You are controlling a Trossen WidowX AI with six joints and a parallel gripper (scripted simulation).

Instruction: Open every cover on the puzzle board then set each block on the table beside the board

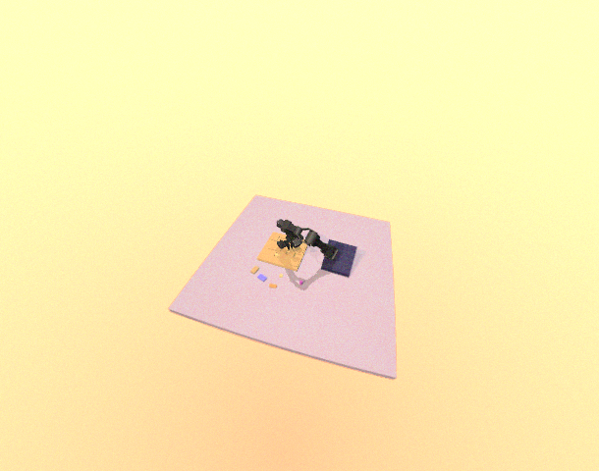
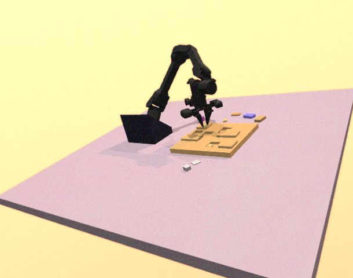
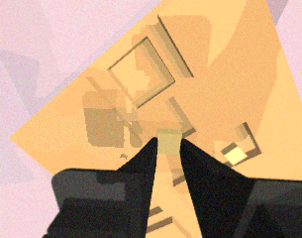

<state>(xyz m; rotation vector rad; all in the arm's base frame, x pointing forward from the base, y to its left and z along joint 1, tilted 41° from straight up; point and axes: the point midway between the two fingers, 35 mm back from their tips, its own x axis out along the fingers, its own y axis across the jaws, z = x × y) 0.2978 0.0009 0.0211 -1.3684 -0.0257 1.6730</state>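
My gripper [image 2: 205, 125] [image 3: 168, 142] is shut on a small pale yellow block, which sits between its fingertips over the tan board [image 1: 263, 256] [image 2: 200, 151] [image 3: 240, 20]. The block's height above the board is hard to tell. Raised tan covers [image 2: 230, 133] stand on the board, one beside an open well at the near right. A pale yellow piece [image 3: 235, 155] lies in a well right of the fingers. On the table are blue [image 1: 261, 277] [image 2: 249, 115], orange [image 1: 273, 286] [image 2: 235, 114], tan [image 1: 254, 269] [image 2: 260, 119], yellow [image 1: 281, 275] [image 2: 225, 120] and magenta [image 1: 300, 282] [image 2: 202, 119] blocks.
A white-grey cube [image 2: 186, 167] and a flat white tile [image 2: 195, 162] lie on the table at the board's near side in the exterior view. The dark arm base [image 1: 343, 266] [image 2: 140, 131] stands beside the board. The arm's shadow crosses the board.
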